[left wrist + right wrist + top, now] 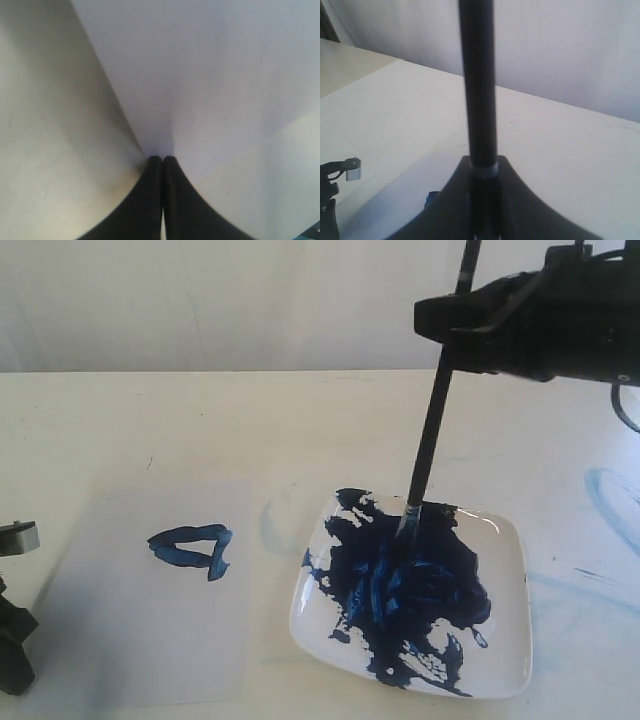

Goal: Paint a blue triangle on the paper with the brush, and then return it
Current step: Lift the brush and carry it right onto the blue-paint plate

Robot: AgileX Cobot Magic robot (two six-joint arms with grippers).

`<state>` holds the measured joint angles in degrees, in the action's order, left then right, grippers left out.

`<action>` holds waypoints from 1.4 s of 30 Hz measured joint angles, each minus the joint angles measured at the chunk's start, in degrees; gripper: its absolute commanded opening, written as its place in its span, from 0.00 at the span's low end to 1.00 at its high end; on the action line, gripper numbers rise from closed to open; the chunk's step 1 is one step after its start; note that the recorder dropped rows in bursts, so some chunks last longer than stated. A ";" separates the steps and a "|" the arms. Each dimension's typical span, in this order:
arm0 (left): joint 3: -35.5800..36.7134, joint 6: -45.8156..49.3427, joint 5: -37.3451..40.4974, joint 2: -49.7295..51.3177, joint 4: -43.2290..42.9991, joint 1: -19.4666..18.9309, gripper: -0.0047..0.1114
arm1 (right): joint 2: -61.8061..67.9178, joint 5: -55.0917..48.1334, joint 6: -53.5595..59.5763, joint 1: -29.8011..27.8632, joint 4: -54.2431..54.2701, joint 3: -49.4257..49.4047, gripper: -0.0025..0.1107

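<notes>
The brush (428, 440) stands nearly upright, and its bristle tip rests in the dark-blue paint mass (400, 590) on the white plate (508, 540). My right gripper (448, 328) is shut on the black handle high up. In the right wrist view the handle (478, 90) rises from between the right gripper (483, 172). The blue triangle (192, 548) lies on the paper (130, 640), left of the plate. My left gripper (162, 159) is shut, with its tips at the edge of the paper (210, 75). In the exterior view the left gripper (14, 635) is at the paper's left edge.
Faint light-blue smears (610, 495) mark the white table right of the plate, and another smear (275, 525) sits between paper and plate. A pale wall runs behind the table. The right arm's black body (560, 315) hangs over the plate's far right.
</notes>
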<state>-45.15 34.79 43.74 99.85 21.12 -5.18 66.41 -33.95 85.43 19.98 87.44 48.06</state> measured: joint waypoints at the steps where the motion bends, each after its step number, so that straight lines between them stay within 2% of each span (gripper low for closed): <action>1: 0.00 0.00 0.00 0.00 0.00 0.00 0.04 | -0.59 0.14 -0.98 -0.12 -0.11 -0.71 0.02; 8: -0.83 0.00 0.24 -0.81 -1.17 0.00 0.04 | -2.48 -0.05 -8.00 -0.36 -0.82 -3.17 0.02; 16: -2.82 -0.04 1.33 -10.47 0.11 0.00 0.04 | -3.22 0.76 -13.64 -0.36 -2.54 -3.27 0.02; 25: -2.82 4.73 0.29 -29.41 10.33 0.00 0.04 | -7.37 13.14 -28.36 -0.36 -4.93 -3.29 0.02; 33: -0.23 5.12 0.65 -48.68 11.08 0.00 0.04 | -14.84 20.42 -36.49 -0.36 -10.46 -4.55 0.02; 42: 5.90 4.26 -2.25 -68.56 11.38 0.00 0.04 | -16.70 33.21 -50.96 -0.36 -10.25 -13.39 0.02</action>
<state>-39.25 39.06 41.49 31.28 32.50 -5.18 49.70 -0.75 34.47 19.62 77.19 34.67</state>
